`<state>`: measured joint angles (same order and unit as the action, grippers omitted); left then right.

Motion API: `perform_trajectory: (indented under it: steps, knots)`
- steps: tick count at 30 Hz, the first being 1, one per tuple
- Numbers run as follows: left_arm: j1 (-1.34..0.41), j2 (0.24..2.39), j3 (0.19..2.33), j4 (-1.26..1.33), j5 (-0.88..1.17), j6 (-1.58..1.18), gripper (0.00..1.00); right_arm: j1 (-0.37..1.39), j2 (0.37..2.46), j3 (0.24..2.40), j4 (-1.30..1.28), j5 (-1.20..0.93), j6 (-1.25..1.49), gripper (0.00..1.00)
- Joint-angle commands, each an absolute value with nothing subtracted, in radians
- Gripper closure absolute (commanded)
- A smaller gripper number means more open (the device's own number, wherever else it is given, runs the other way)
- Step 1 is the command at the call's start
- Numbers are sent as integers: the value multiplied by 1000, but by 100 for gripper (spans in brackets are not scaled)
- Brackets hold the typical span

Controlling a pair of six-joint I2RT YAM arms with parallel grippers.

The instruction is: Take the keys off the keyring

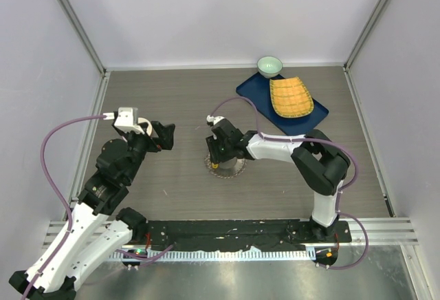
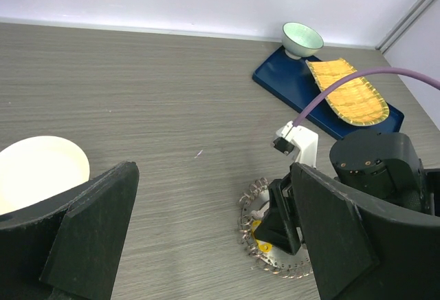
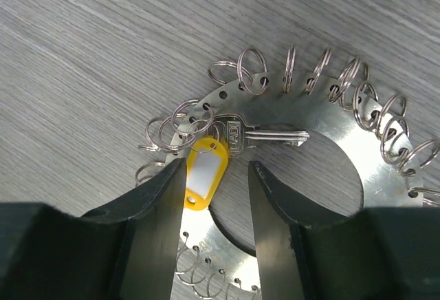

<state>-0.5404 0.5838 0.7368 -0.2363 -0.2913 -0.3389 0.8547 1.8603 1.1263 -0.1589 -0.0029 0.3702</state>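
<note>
The keyring (image 3: 330,142) is a flat silver ring plate lying on the table, fringed with several small wire split rings. One silver key (image 3: 268,136) with a yellow tag (image 3: 205,179) lies on its inner edge. My right gripper (image 3: 218,176) points down over it, open, with the jaws on either side of the tag. The left finger is against the tag and the right finger stands apart from it. From above, the right gripper (image 1: 218,154) covers most of the keyring (image 1: 225,167). My left gripper (image 1: 165,135) hovers to the left, wide open and empty, facing the back wall.
A small green bowl (image 1: 269,65) and a blue tray (image 1: 258,90) carrying a yellow woven dish (image 1: 290,97) stand at the back right. A white round dish (image 2: 41,169) shows at the left of the left wrist view. Grey walls close in the table.
</note>
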Motion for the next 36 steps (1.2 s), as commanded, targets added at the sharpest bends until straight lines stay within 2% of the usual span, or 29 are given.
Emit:
perform_trajectory:
  steps: [1,8,11,15,17,26,36]
  knots:
    - [-538,583,742,-195,-285,-350,2,877,1888,1163,-173,64,390,54]
    - [-538,583,742,-196,-284,-350,2,899,1899,1169,-184,100,414,60]
    - [-538,583,744,-195,-284,-350,2,917,1908,1180,-205,144,414,67]
    - [-538,584,741,-193,-281,-348,2,920,1905,1203,-244,213,416,90]
    - [-538,583,738,-189,-276,-344,2,920,1891,1212,-268,242,407,99]
    - [-538,566,718,-160,-258,-330,2,920,1726,1270,-348,287,296,99]
    - [-538,574,712,-153,-235,-325,3,920,1625,1217,-353,264,288,99]
